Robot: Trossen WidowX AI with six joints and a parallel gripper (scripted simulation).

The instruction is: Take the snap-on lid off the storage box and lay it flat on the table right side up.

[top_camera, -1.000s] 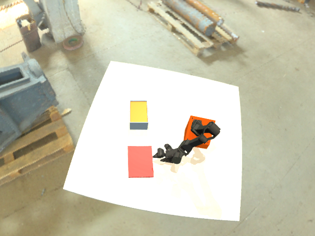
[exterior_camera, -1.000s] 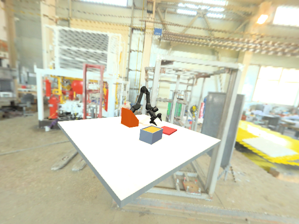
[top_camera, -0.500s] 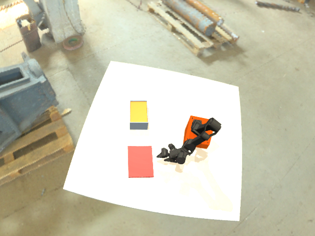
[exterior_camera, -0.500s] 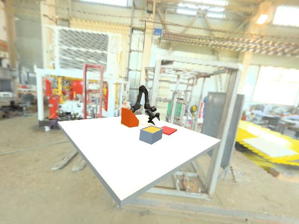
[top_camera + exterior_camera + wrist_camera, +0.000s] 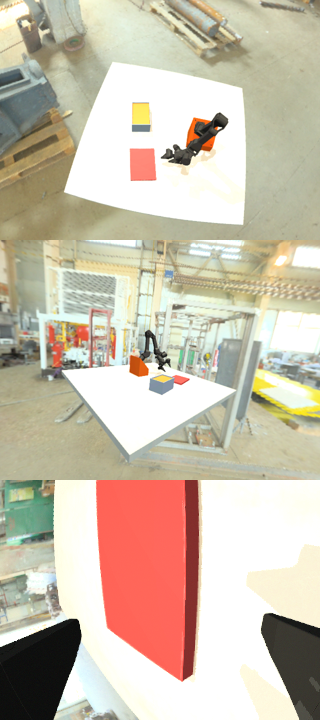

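Note:
The red lid (image 5: pixel 142 164) (image 5: pixel 181 379) (image 5: pixel 142 565) lies flat on the table (image 5: pixel 108 165) (image 5: pixel 124 407), beside the storage box and apart from it. Its smooth, plain face is up; its underside is hidden. The grey-blue storage box (image 5: pixel 141 128) (image 5: pixel 156 386) stands upright with its top uncovered, showing a yellow surface inside its rim. My gripper (image 5: pixel 165 159) (image 5: pixel 167 369) (image 5: pixel 173 626) is wide open and empty. It is above the table, between the lid and the arm's base, clear of the lid. The storage box is out of the wrist view.
The orange base block (image 5: pixel 201 148) (image 5: pixel 138 367) of the arm stands on the table, across from the storage box. The arm reaches from it toward the lid's side. Beyond the table edges is the workshop floor, with pallets and machinery.

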